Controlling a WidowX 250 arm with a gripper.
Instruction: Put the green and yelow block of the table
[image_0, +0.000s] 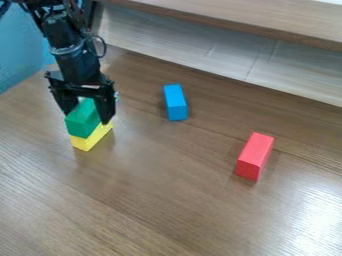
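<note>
The fingers (105, 108) grip the green block (81, 121) from both sides, likely to steady it for lifting; it sits on the yellow block (87, 143), which props it above the desk (167, 185)

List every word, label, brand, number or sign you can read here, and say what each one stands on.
There are none that can be read.
No lettering shows on the visible faces of the green block, yellow block, blue block or red block.
I can make out no text on the arm either.
</note>
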